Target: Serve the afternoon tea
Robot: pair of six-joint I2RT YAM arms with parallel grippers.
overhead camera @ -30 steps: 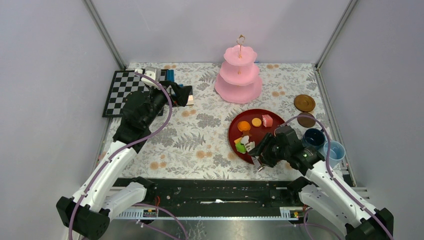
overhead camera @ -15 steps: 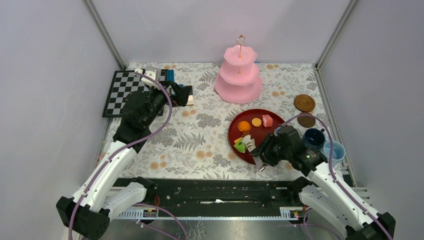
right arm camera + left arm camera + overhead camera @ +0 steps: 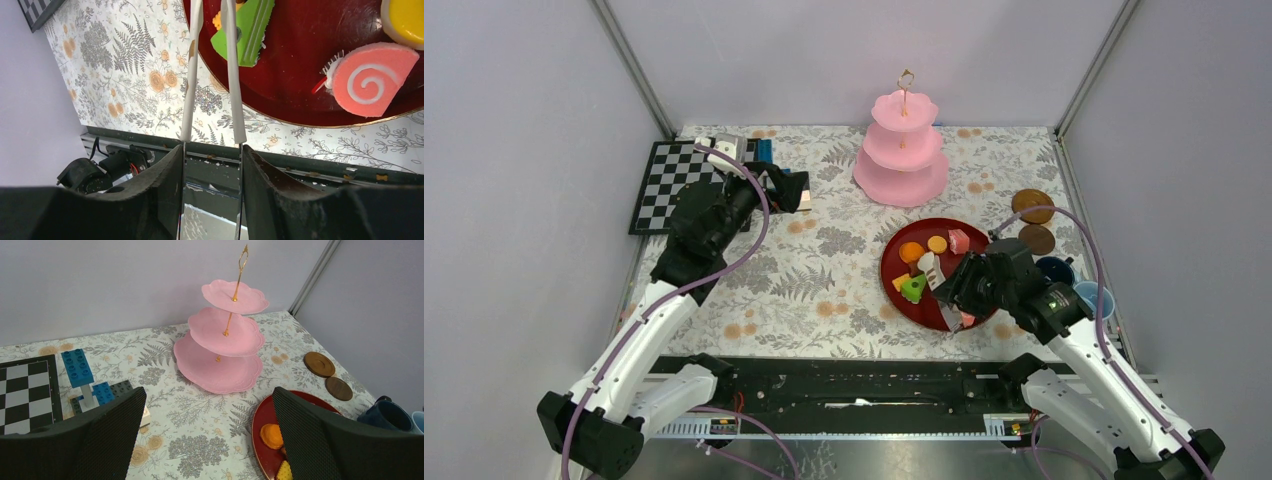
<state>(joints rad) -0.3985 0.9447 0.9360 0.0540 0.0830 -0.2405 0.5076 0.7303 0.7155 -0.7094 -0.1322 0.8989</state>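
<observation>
The pink three-tier stand [image 3: 902, 150] stands empty at the back; it also shows in the left wrist view [image 3: 220, 355]. Toy sweets lie on the dark red tray [image 3: 894, 265]: an orange donut [image 3: 911, 252], a yellow biscuit [image 3: 937, 244], a pink cake piece [image 3: 959, 241] and a green cake piece [image 3: 914, 289]. My right gripper [image 3: 959, 290] is shut on the white tongs [image 3: 232, 75], whose tips reach the green cake piece [image 3: 247, 30]. A pink swirl roll [image 3: 372, 80] lies beside them. My left gripper [image 3: 789, 190] is open and empty, well above the table.
Two brown saucers [image 3: 1033, 205] [image 3: 1036, 240] and two blue cups [image 3: 1052, 270] [image 3: 1092, 295] sit at the right edge. A chessboard [image 3: 664, 180] and toy bricks [image 3: 77, 367] lie at the back left. Enclosure walls stand close on both sides.
My right gripper has moved farther over the tray's near rim with the tongs, whose tips now lie by the green cake piece. The left arm has not moved.
</observation>
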